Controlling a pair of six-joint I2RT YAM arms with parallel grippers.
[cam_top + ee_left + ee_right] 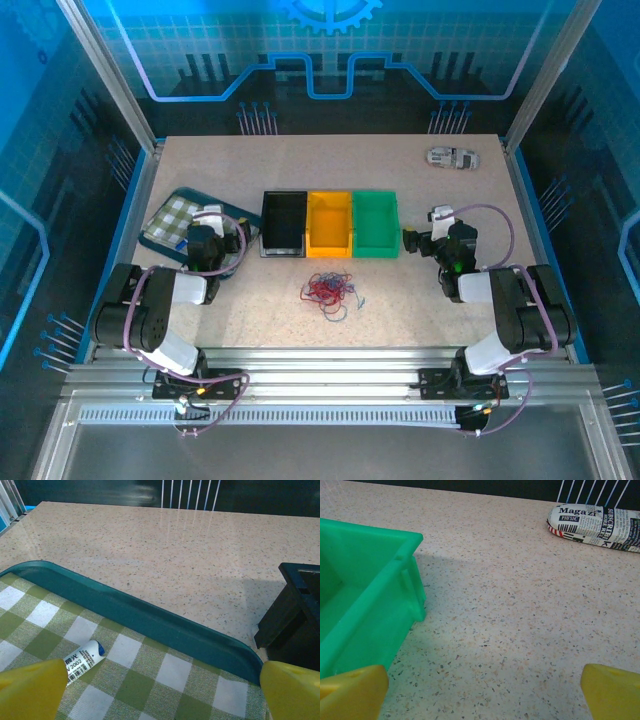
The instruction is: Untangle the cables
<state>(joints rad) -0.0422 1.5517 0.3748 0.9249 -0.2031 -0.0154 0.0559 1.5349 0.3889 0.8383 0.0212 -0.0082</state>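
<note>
Top external view: the speckled table (pixel 330 170) carries a teal tray (pixel 150 622) lined in green check by its left edge. A row of black bin (pixel 283 222), orange bin (pixel 329 222) and green bin (pixel 374 222) stands mid-table, and a magazine-print case (pixel 452 157) lies toward the far right corner. The left gripper (pixel 162 690) hangs over the tray, yellow jaws spread wide with nothing between them. The right gripper (pixel 482 690), just beside the green bin's right wall, gapes equally empty over bare table. Both point toward the far edge.

The cables (pixel 328 289) lie as one small red, blue and dark clump on the near side of the orange bin. They are closer to the near edge than either gripper, and between the two. So the clump sits behind and inward of each: back-right for the left, back-left for the right, neither clearly nearer by my reading. It is roughly round with no marked long axis, one strand trailing nearward. A small white tube (pixel 85 661) lies on the tray lining.
</note>
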